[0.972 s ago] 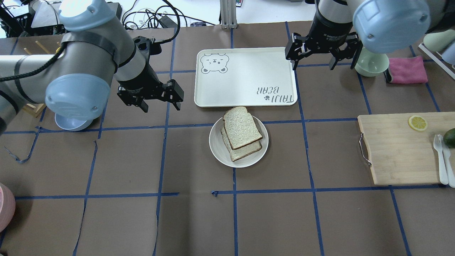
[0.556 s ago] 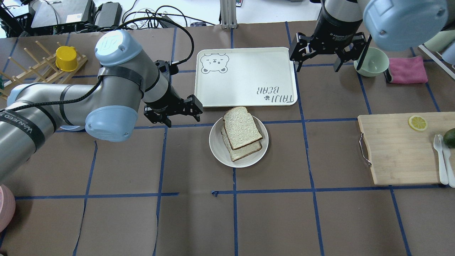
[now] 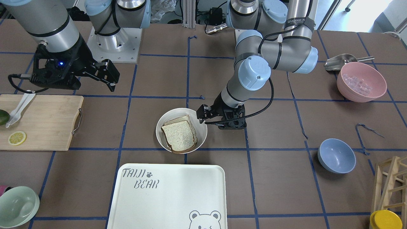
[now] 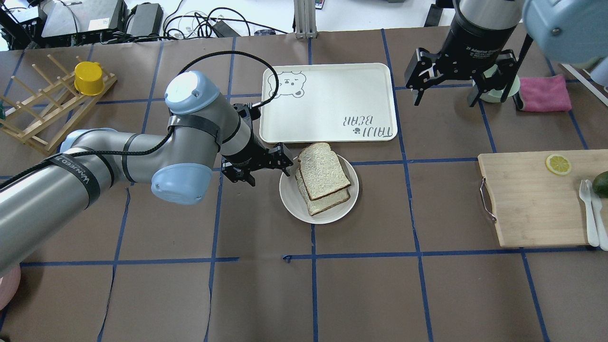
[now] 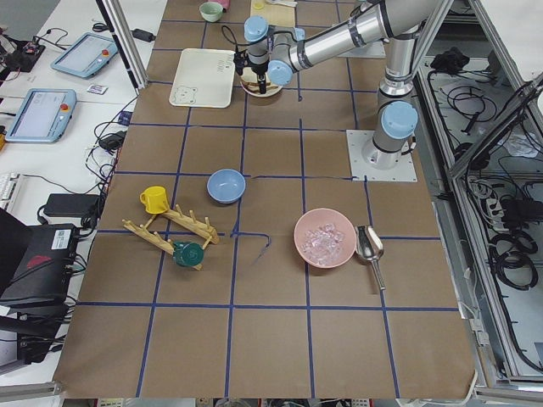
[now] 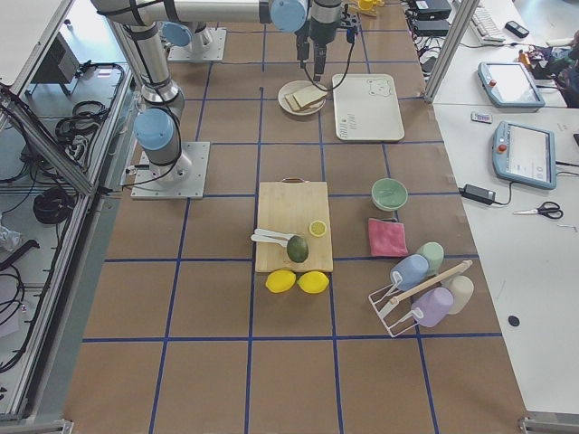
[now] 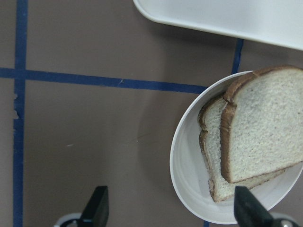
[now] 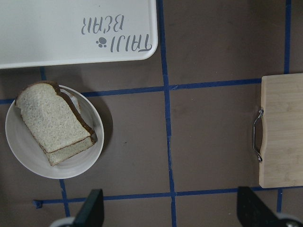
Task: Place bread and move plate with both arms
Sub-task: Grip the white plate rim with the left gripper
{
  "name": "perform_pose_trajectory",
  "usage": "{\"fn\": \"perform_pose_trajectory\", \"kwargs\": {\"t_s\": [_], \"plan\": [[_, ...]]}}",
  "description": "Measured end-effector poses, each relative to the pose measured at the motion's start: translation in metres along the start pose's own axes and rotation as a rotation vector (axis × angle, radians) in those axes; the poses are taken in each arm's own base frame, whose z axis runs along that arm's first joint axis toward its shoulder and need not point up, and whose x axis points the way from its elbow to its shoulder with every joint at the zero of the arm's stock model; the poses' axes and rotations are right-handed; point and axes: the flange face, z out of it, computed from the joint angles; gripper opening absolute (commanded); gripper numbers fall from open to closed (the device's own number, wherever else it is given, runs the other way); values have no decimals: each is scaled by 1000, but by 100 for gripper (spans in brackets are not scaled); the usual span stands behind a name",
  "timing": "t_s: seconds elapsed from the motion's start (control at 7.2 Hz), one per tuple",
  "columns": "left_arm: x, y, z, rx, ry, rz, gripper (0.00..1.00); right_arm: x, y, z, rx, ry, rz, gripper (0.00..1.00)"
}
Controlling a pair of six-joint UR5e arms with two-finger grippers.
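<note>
Bread [image 4: 325,170], a thick slice, lies on top of a thinner slice in the plate [image 4: 290,194] at the middle of the overhead view. Its rounded end points to the upper left of that frame. The plate sits just below the lower edge of the bear tray [image 4: 327,102], near it; whether the two touch is unclear.

The left gripper [image 4: 267,173] hangs at the plate's left rim with its fingers spread wide. In the left wrist view one fingertip [image 7: 247,212] shows over the plate's inside, close to the lower slice's corner. The other fingertip shows over bare table, so the rim lies between them. How high it hangs above the rim is hard to tell.

The right gripper [image 4: 445,100] is also spread wide and empty. It is well apart from the plate, at the upper right of the overhead view.

With the bread placed, moving the plate seems to be what is left. The left arm is much the nearer. The right arm would likely need to come down and left in the overhead frame to reach the opposite rim.
</note>
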Motion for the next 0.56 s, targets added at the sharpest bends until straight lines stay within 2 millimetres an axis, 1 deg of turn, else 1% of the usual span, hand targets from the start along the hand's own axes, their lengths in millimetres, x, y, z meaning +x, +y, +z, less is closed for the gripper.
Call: {"fn": "perform_pose_trajectory", "kwargs": {"t_s": [0.14, 0.28, 0.42, 0.56], "plan": [[-5, 5, 17, 10, 2, 0, 92, 1, 3, 0, -11, 2, 1, 100], [-9, 8, 29, 11, 3, -2, 86, 2, 3, 0, -15, 3, 2, 100], [-11, 9, 36, 7, 6, -8, 82, 2, 3, 0, -16, 0, 5, 100], [-11, 10, 39, 3, 10, -24, 68, 2, 3, 0, -15, -5, 7, 100]]}}
